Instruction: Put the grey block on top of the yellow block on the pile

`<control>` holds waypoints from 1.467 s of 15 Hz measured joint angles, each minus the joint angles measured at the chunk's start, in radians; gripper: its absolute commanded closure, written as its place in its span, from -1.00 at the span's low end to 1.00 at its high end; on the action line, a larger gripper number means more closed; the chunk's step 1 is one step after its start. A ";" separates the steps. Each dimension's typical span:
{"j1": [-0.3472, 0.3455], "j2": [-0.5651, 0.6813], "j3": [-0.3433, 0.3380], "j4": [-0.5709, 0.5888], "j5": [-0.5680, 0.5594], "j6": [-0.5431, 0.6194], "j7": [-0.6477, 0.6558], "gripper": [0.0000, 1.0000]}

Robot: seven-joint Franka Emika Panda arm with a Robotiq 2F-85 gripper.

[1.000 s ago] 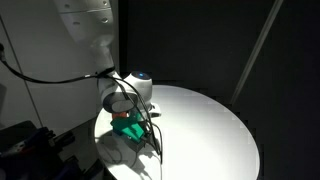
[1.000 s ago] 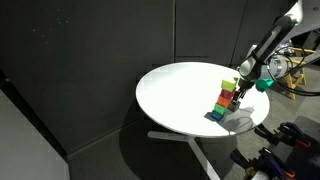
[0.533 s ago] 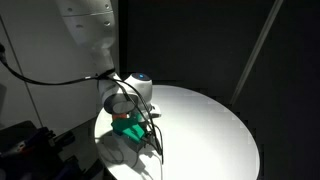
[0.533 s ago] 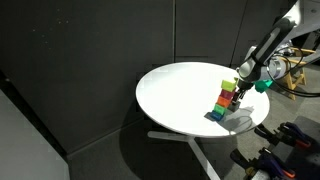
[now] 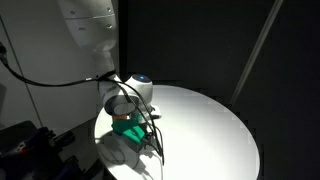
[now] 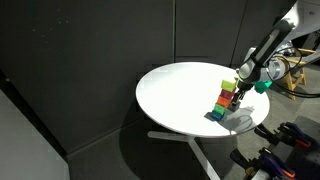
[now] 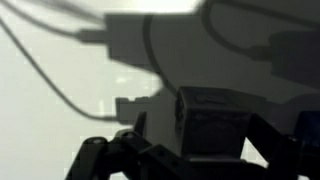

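White round table (image 6: 175, 95) takes up part of both exterior views, with the arm (image 6: 270, 45) reaching in from the far edge. The pile (image 6: 226, 100) stands near that same edge as a narrow column of cubes, a bit staggered rather than dead straight. The pincer (image 6: 242, 80) hangs just beside the lower part of the column, on the side toward the arm, well below the top cube.

In the wrist view the grey block (image 7: 210, 125) shows as a dark cube between the two fingers (image 7: 130, 150), but the pincer is open, not clamped on it. It's pretty backlit though, so the actual contact is hard to make out. The yellow block (image 6: 229, 87) is the top cube of the pile, with nothing on it yet.

What the next move hinges on: the grey cube sits off to the arm's side of the yellow block, not over it. My guess is it needs to be gripped, go up and slide sideways toward the middle of the table until it's square above the yellow one, then come down. From the other outside camera the pincer's body hides the pile, so no help judging the offset there
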 measured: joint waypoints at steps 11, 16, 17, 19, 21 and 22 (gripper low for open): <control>0.000 0.012 -0.002 0.009 -0.005 0.000 0.017 0.38; 0.000 0.004 -0.002 0.010 -0.005 -0.003 0.018 0.38; 0.000 -0.001 -0.002 0.010 -0.005 -0.005 0.018 0.38; 0.000 -0.013 -0.002 0.009 -0.005 -0.014 0.018 0.38; 0.000 -0.030 -0.002 0.006 -0.005 -0.026 0.018 0.38; 0.000 -0.039 -0.002 0.004 -0.005 -0.033 0.018 0.38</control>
